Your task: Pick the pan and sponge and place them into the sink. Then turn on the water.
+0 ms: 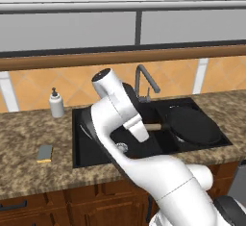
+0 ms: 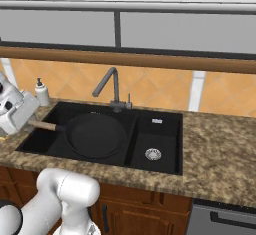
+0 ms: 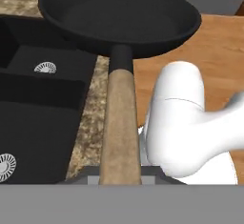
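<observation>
While your gripper [image 3: 120,178] is clamping the wooden end of the handle, the pan [image 3: 119,18] is hanging level in the air rather than resting on anything. In the hand view the handle is running straight up from between the fingers to the black bowl of the pan. In the left base view the pan [image 1: 193,125] is hovering over the right-hand basin of the sink [image 1: 81,160], its handle pointing back toward your wrist; in the right base view the pan [image 2: 96,135] is sitting above the left part of the sink [image 2: 165,170] as that camera shows it. Whether its underside is touching the basin rim I cannot tell.

Moving outward, the sponge [image 1: 44,153] is lying on the counter [image 1: 29,129] left of the sink, grey-blue face up with a yellow edge showing, well apart from your hand. A soap dispenser [image 1: 56,103] is standing behind it near the wall.

The faucet [image 1: 144,81] is standing at the back of the sink with no stream coming from its spout.

Judged from this: you are part-way through the first placement. The pan is not yet released, the sponge is untouched, and the water is still off.
</observation>
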